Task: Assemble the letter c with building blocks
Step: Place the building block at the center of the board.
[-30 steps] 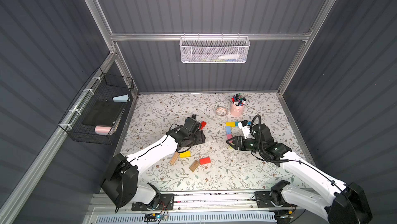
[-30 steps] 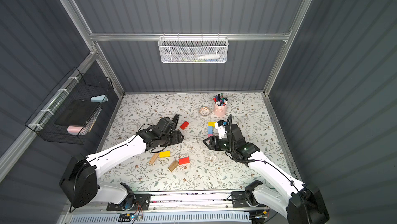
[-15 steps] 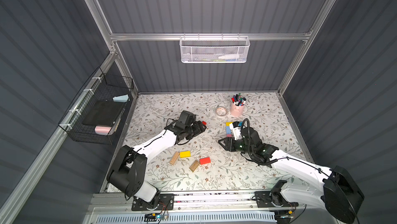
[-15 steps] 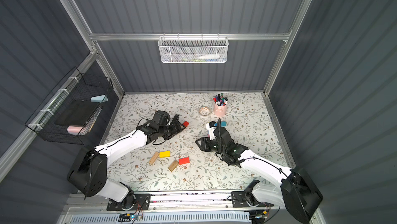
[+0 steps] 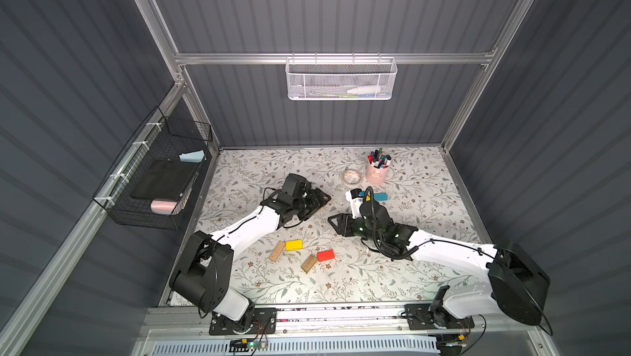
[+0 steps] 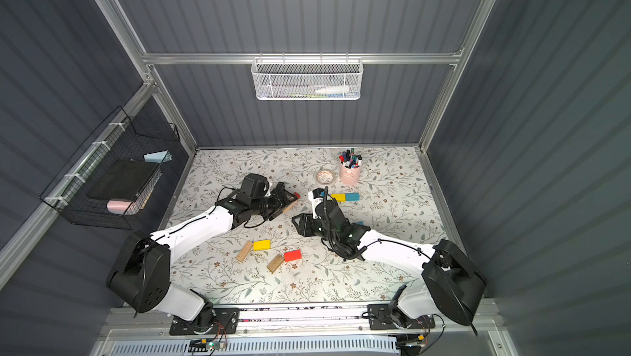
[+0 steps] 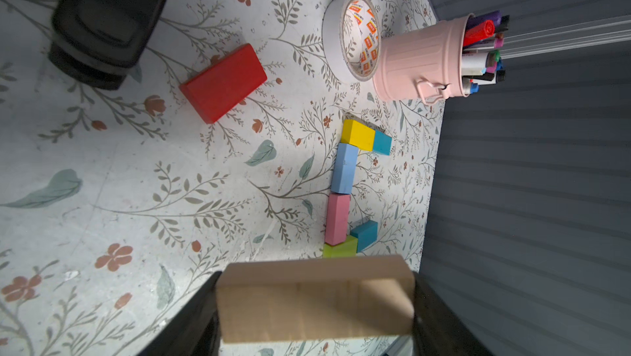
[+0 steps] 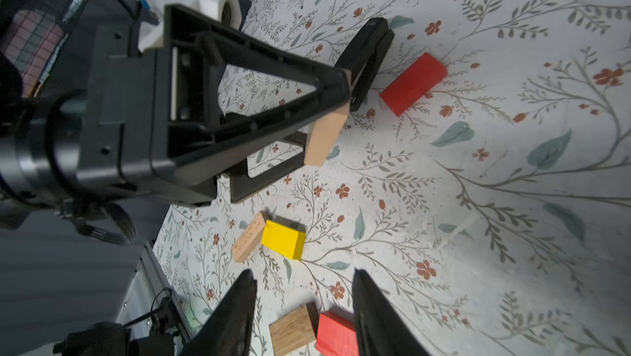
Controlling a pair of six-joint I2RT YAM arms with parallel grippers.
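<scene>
My left gripper (image 7: 314,303) is shut on a plain wood block (image 7: 314,299), held above the table beside a loose red block (image 7: 223,83); the right wrist view shows the same block (image 8: 324,132). Beyond it lies a partial C of building blocks: yellow (image 7: 358,134), teal (image 7: 381,142), light blue (image 7: 344,168), pink (image 7: 337,217), lime green (image 7: 339,250) and another teal (image 7: 365,233). My right gripper (image 8: 304,279) is open and empty, hovering over a wood block (image 8: 293,328) and a red block (image 8: 336,335). A yellow block (image 5: 294,244) and a wood block (image 5: 277,251) lie nearby.
A black stapler (image 7: 109,16) lies close to the red block. A tape roll (image 5: 352,177) and a pink cup of markers (image 5: 376,170) stand at the back right. A black wire basket (image 5: 153,173) hangs on the left wall, a white mesh basket (image 5: 339,79) on the back wall.
My right gripper has swung left, away from the laid blocks toward the table's middle, and its jaws have narrowed somewhat. My left gripper has shifted slightly right with the wood block.
</scene>
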